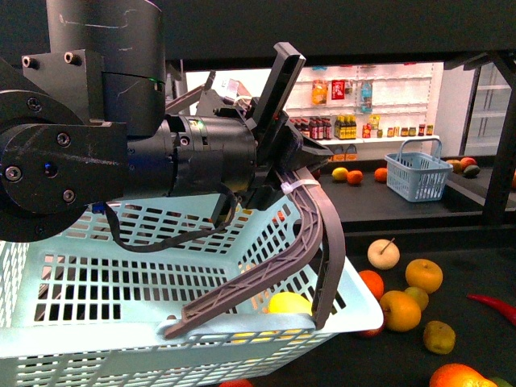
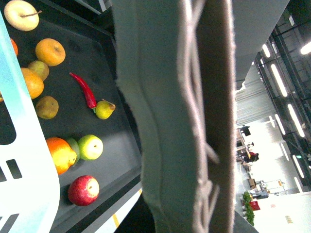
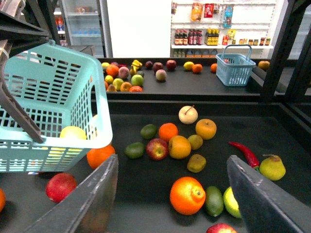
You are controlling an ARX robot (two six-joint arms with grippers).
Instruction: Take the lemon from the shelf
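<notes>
The lemon [image 1: 289, 304] is bright yellow and lies inside the light blue basket [image 1: 97, 306], near its corner behind the grey-brown handle [image 1: 318, 234]. In the right wrist view the lemon [image 3: 73, 132] shows through the slats of the basket [image 3: 53, 97]. My left gripper [image 1: 278, 169] is shut on the top of the handle and holds the basket above the shelf's black deck [image 1: 459, 250]. The handle [image 2: 170, 121] fills the left wrist view. My right gripper [image 3: 173, 162] is open and empty, low over the deck [image 3: 141, 189], to the right of the basket.
Loose fruit lies on the deck: oranges [image 3: 187, 195], a red apple [image 3: 157, 148], pears [image 3: 272, 167], a red chilli [image 3: 245, 153], limes. A second blue basket [image 3: 234, 68] and more fruit sit on a rear deck. Dark shelf posts [image 3: 282, 48] stand right.
</notes>
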